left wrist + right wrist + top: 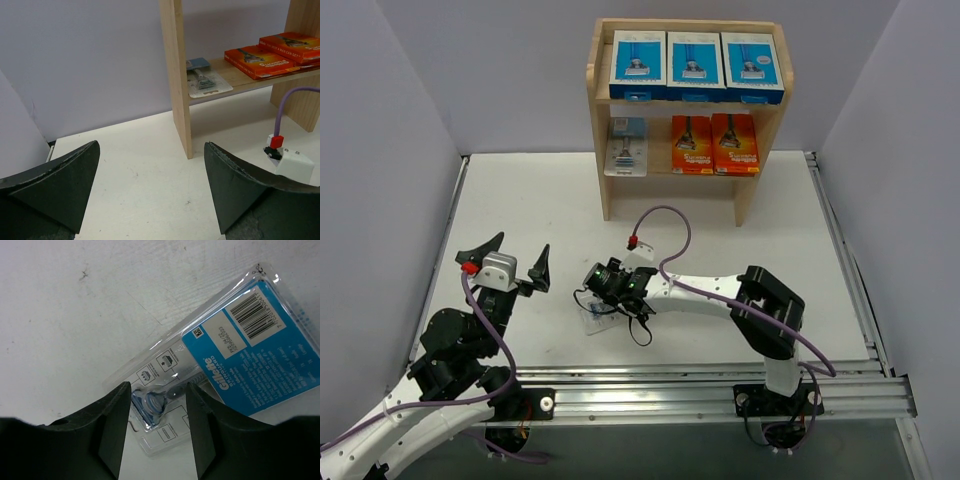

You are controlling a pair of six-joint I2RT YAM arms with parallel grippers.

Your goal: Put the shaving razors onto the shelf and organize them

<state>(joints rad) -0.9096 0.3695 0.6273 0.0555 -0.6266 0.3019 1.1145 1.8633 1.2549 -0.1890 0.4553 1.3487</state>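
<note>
The wooden shelf (598,130) stands at the back. Three blue-and-white razor boxes (696,62) stand on its top tier. On the middle tier lie two orange boxes (714,143) and a clear blister card (626,148). One more clear blister pack with a blue label (250,355) lies flat on the table (588,322). My right gripper (157,390) points down at it, with its jaws partly open on either side of the razor-head bulge (597,303). My left gripper (521,243) is wide open and empty, left of the pack and facing the shelf (151,150).
In the left wrist view the shelf's left side panel (177,75), the blister card (205,82) and the orange boxes (260,59) show ahead. A purple cable (665,230) loops over the right arm in front of the shelf. Grey walls enclose the white table (520,200).
</note>
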